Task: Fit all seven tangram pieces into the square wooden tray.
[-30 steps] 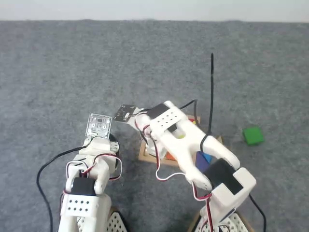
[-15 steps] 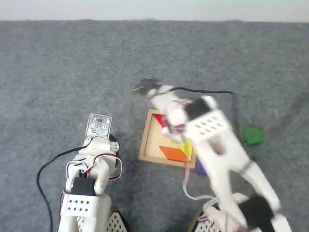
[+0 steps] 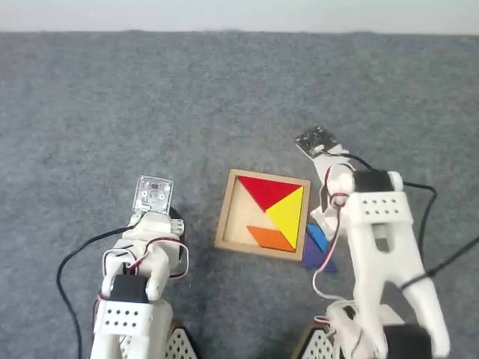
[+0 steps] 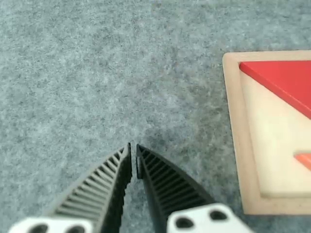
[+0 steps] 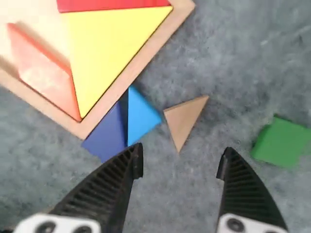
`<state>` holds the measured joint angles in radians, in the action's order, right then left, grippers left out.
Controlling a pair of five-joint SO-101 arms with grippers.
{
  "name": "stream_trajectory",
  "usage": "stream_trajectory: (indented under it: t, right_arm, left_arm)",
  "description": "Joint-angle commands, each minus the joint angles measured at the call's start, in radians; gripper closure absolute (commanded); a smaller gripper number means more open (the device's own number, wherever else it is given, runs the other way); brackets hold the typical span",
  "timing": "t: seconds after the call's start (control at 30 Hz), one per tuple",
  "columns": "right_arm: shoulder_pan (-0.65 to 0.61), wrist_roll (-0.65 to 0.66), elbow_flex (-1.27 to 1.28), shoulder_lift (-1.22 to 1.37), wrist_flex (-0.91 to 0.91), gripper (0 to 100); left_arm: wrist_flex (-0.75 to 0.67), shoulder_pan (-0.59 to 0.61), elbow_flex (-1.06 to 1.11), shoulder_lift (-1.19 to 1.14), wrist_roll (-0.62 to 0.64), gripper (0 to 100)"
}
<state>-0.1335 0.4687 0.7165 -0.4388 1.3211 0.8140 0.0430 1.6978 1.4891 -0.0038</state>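
Right hand (image 5: 182, 149) swung aside, tray (image 3: 239, 218) part filled

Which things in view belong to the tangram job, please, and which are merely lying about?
Job: square wooden tray; red triangle, yellow triangle, orange piece inside it; light blue triangle, dark blue piece, tan wooden triangle, green square block outside it.
Lying about: grey felt cover, black cable.

No text, label, number or sign can be read. The tray (image 3: 224, 211) is plain wood with no print on it, and any marks on the small boards near it are too small to make out.
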Motion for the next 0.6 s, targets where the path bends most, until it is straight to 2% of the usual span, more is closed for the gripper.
stream_trajectory:
  t: [0.0,0.2,0.3,0.57]
  right_arm:
    - [0.021,-0.061,-0.008,0.133,-0.084,75.5]
    - [0.016,-0.249,-0.012,0.318,-0.24,75.7]
    - [0.025,-0.33,-0.049,0.361,-0.255,75.7]
    - [0.039,-0.361,-0.084,0.452,-0.263,75.8]
  left_arm:
    - [0.002,0.005,-0.008,0.012,0.005,98]
    - [0.002,0.005,-0.008,0.012,0.005,98]
    - [0.002,0.005,-0.008,0.012,0.005,98]
    - [0.002,0.005,-0.008,0.012,0.005,98]
